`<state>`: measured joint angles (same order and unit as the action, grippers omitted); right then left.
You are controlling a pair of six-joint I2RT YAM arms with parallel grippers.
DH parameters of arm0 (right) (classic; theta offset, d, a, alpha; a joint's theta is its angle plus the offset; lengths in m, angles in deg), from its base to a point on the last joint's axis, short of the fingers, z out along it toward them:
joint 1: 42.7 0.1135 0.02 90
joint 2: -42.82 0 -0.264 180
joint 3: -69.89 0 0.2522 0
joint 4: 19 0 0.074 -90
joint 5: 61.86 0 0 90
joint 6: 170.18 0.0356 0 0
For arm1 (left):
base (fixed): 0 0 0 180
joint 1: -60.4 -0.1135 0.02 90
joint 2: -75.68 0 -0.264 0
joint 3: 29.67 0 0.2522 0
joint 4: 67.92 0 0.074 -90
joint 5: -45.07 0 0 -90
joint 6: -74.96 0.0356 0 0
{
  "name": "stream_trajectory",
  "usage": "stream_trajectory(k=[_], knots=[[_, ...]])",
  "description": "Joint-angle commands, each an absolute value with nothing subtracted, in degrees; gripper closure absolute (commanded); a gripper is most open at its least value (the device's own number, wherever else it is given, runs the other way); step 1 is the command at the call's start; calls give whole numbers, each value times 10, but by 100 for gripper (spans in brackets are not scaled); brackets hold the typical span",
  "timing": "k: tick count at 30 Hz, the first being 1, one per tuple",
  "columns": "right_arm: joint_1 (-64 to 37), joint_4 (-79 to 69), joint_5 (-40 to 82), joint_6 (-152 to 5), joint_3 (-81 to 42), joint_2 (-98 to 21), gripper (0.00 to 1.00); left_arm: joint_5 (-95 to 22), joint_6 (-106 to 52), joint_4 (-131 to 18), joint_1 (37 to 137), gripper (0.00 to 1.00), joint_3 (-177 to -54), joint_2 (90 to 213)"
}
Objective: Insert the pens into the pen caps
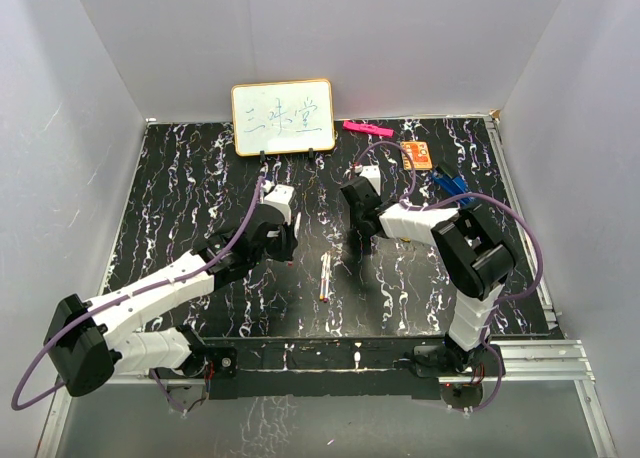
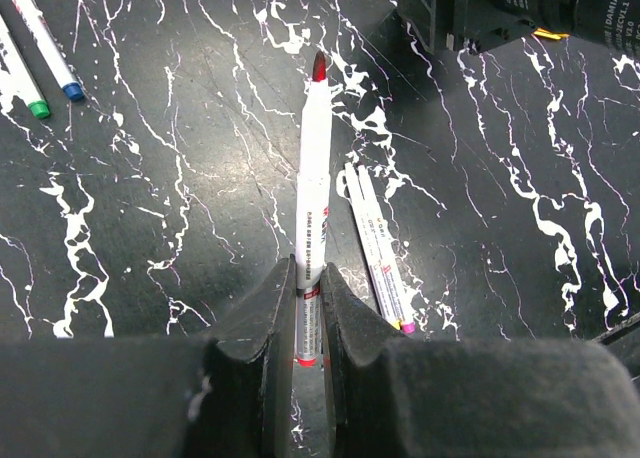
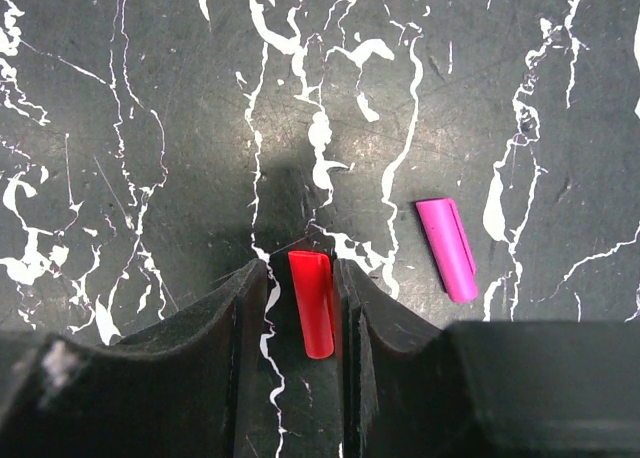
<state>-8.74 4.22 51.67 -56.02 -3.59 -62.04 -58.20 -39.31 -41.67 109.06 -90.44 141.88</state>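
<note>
My left gripper is shut on the lower barrel of a white pen with a red tip, which points away from the wrist above the table. Two white pens with yellow and pink ends lie beside it; they also show in the top view. Two more pens, green- and blue-tipped, lie at the upper left. My right gripper is low over the table, open, with a red cap between its jaws; the cap touches the right finger and a gap shows on its left. A magenta cap lies to the right.
A small whiteboard stands at the back. A pink marker-like bar, an orange item and a blue clip-like object lie at the back right. The right arm's wrist is just beyond the held pen. White walls enclose the table.
</note>
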Motion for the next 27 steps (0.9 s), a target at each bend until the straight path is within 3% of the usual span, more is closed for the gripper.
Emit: stream_trajectory(k=[1,11,14,17,27], knots=[[-89,114,483,-545,-30,-614,69,-602,-396,-410,1092,100,-907,1397],[-102,116,465,-537,-9,-624,73,-605,-397,-412,1092,100,-907,1404],[-110,115,453,-536,-10,-634,83,-607,-399,-411,1091,100,-909,1404],[-116,121,446,-533,-9,-643,100,-614,-401,-411,1091,100,-908,1400],[-116,133,454,-541,-18,-637,100,-617,-398,-417,1091,100,-907,1410]])
